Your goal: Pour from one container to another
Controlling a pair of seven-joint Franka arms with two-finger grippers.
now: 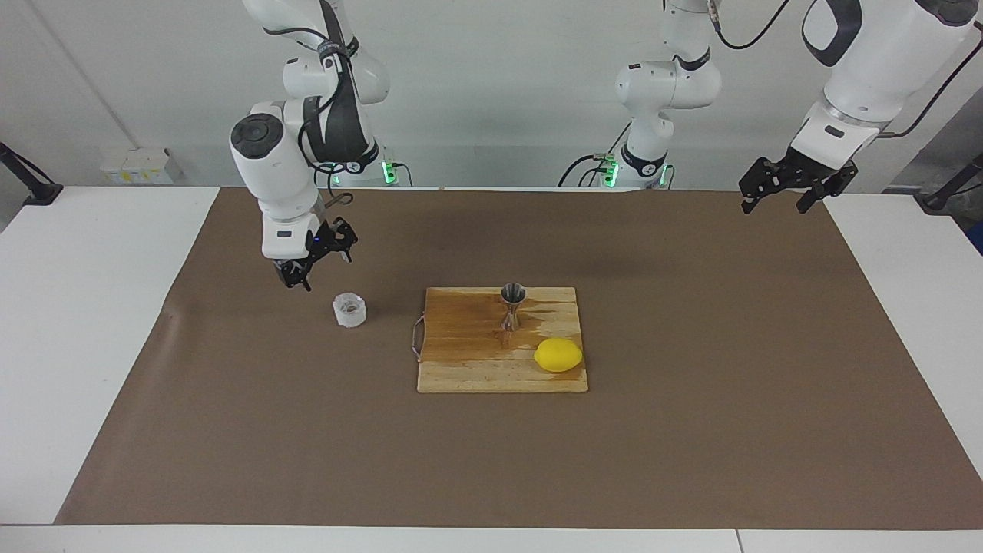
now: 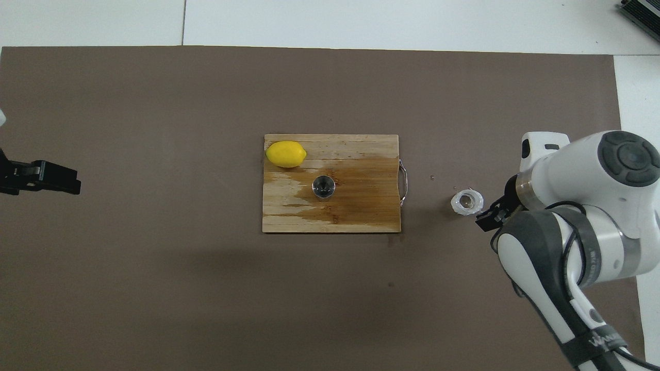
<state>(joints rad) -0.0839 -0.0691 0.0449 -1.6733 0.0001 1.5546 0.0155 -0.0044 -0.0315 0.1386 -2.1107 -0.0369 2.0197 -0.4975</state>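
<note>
A: Where is the clear cup (image 1: pixel 349 310) to be found?

B: It is set upright on the brown mat of the bench (image 1: pixel 691 461), toward the right arm's end, well apart from the cutting board (image 1: pixel 461 369). The steel jigger (image 1: pixel 513 306) is stood on that board, with a lemon (image 1: pixel 558 355) beside it.

A: And the right gripper (image 1: pixel 301 270)?

B: It is held just beside the cup, not touching it. Its fingers are spread. The left gripper (image 1: pixel 777 196) is parked in the air at the left arm's end, spread and empty.

A: How is the cup likely to handle?

B: It is judged light, stiff and smooth, so slipping is to be expected under a weak pinch. It should be taken across the side wall, about mid-height, and kept level until carried over the jigger, whose narrow waist suggests it is easily toppled.
</note>
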